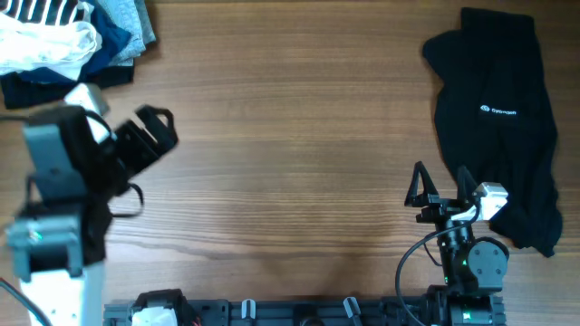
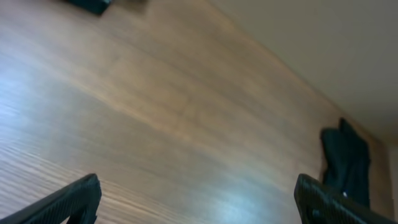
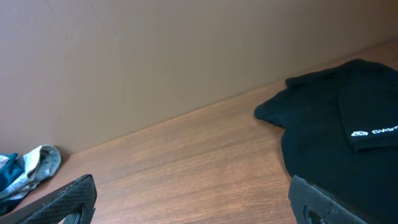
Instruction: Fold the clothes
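Observation:
The white T-shirt [image 1: 47,43] lies crumpled on a pile at the table's far left corner, its black-and-white striped part [image 1: 45,9] at the top edge. My left gripper [image 1: 159,129] hangs open above the table just right of and below that pile, apart from it; in the left wrist view the left gripper [image 2: 198,190] has only bare wood between its fingers. My right gripper [image 1: 441,184] stands open low at the front right, and in its own view the right gripper [image 3: 191,191] holds nothing. The pile's pale edge [image 3: 38,160] shows far off.
Blue and grey garments [image 1: 122,27] lie under and beside the T-shirt. A black garment with a small white logo [image 1: 497,109] is spread along the right side, close to my right gripper's right finger [image 3: 311,199]; this black garment [image 2: 347,163] also shows in the left wrist view.

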`<action>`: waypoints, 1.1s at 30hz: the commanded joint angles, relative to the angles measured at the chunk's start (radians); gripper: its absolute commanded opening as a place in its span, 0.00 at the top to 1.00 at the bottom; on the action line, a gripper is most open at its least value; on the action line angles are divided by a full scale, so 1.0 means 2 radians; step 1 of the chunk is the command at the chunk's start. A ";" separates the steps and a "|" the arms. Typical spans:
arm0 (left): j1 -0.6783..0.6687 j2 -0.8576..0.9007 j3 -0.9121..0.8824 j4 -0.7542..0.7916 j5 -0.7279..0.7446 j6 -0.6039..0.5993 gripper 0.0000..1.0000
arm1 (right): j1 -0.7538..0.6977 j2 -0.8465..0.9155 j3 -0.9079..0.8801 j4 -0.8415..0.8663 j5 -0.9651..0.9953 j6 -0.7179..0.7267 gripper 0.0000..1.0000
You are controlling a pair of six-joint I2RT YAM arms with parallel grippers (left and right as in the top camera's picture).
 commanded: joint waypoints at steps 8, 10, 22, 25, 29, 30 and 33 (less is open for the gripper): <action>-0.012 -0.227 -0.397 0.293 0.001 -0.003 0.00 | -0.003 -0.007 -0.002 0.002 -0.006 -0.009 0.00; -0.012 -0.267 -0.449 0.341 0.001 -0.003 0.00 | -0.003 -0.007 -0.002 0.002 -0.006 -0.009 0.00; -0.012 -0.426 -0.549 0.399 -0.027 0.003 0.00 | -0.003 -0.007 -0.002 0.002 -0.006 -0.009 0.00; -0.012 -0.447 -0.550 0.399 -0.040 0.003 0.00 | -0.003 -0.007 -0.002 0.002 -0.006 -0.009 0.00; -0.012 -0.478 -0.563 0.399 -0.050 0.007 0.00 | -0.003 -0.007 -0.002 0.002 -0.006 -0.009 0.00; -0.013 -0.477 -0.566 0.401 -0.050 0.008 0.00 | -0.003 -0.007 -0.002 0.002 -0.006 -0.009 0.00; -0.016 -0.478 -0.575 0.412 -0.050 0.016 0.00 | -0.003 -0.007 -0.002 0.002 -0.006 -0.009 0.00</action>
